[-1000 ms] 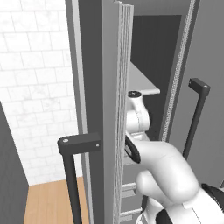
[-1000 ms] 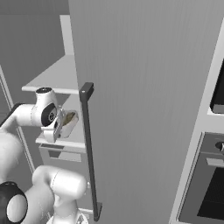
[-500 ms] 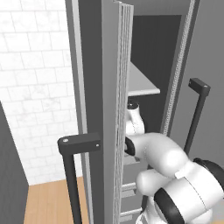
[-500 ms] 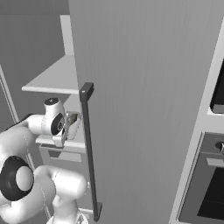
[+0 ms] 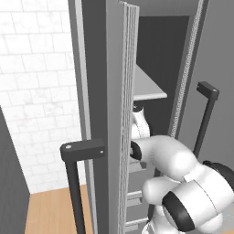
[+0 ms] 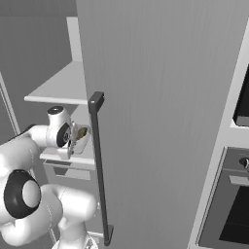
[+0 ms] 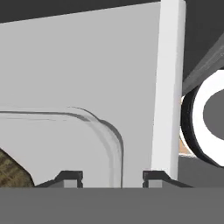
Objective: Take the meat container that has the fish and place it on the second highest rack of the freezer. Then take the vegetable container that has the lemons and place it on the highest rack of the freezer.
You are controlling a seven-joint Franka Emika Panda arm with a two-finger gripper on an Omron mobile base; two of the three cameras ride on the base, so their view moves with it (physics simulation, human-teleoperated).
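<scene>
- One tray, the meat container with the fish, sits on a freezer shelf.
- Claw parted around the rim, gripping nothing.
- First placement looks done; next, withdraw and fetch the lemon tray.

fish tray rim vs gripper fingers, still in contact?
Cannot tell. In the hand view the gripper fingertips stand either side of the meat container rim corner, but the tips are cut off at the bottom edge, so neither contact nor gap shows plainly.

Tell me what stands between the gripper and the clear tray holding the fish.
Nothing visible. The gripper straddles the rounded corner rim of the shallow clear tray, jaws parted. The tray, holding the brown fish, lies on a pale grey freezer shelf.
</scene>
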